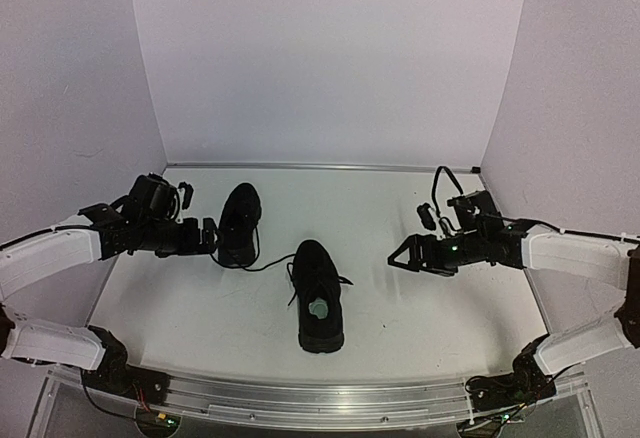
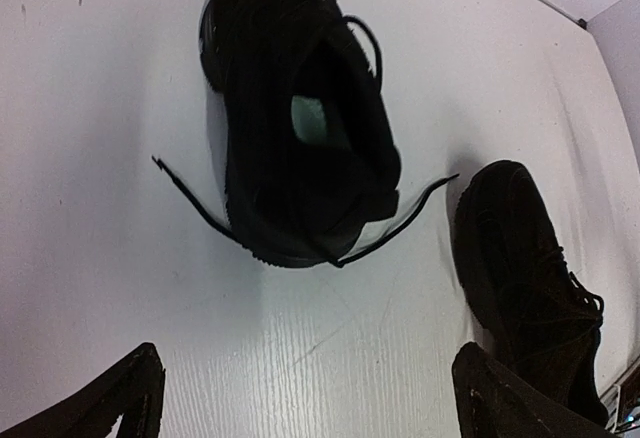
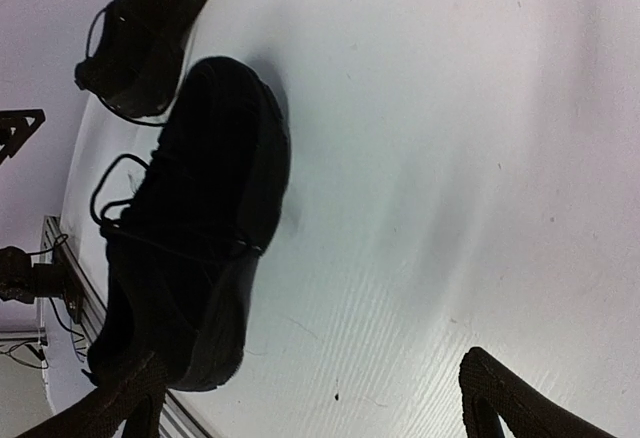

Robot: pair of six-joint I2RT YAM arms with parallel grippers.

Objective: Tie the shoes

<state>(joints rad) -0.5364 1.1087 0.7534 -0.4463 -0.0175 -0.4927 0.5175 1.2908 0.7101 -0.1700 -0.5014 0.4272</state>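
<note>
While both pairs of fingers stand spread wide with nothing between them, we see two black low-top sneakers resting on the white bench [image 1: 430, 308], neither one touched. The far sneaker [image 1: 240, 220] sits toward the left rear of the bench. The left fingers [image 2: 135, 398] point at it from the left, close beside it but apart from it. In the left wrist view a pale patch shows inside its opening, and its thin black laces [image 2: 190, 198] trail loose across the bench on either side, untied.

The near sneaker [image 1: 318, 293] lies around the middle, closer to the aluminium rail [image 1: 330, 398] at the front edge. It sits upright on its sole with its toe pointing away from the arms, and a pale patch shows inside its opening too. Its own laces spread out to both sides of the tongue; we cannot tell whether they are knotted. The right fingers [image 3: 505, 398] hang to the right of this sneaker, aimed toward it and apart from it.
</note>
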